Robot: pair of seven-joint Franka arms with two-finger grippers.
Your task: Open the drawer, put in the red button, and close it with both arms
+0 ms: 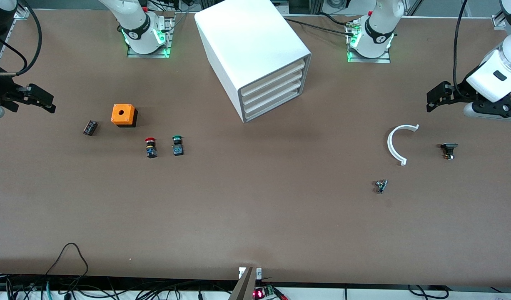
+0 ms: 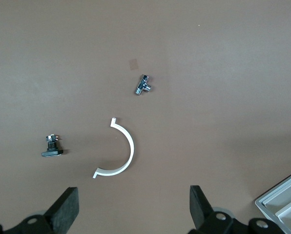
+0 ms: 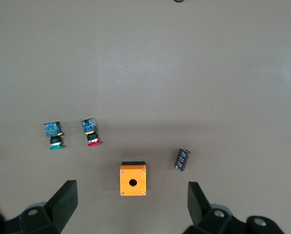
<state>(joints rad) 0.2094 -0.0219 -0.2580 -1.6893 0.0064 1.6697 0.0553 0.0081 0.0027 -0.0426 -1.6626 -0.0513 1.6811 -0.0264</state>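
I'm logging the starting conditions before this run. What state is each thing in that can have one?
Cabinet: all four drawers shut.
Red button: on the table beside the green button, lying on its side, untouched.
Orange box: upright, its top hole empty.
Left gripper: jaws open, empty, over the table at the left arm's end.
Right gripper: jaws open, empty, over the table at the right arm's end.
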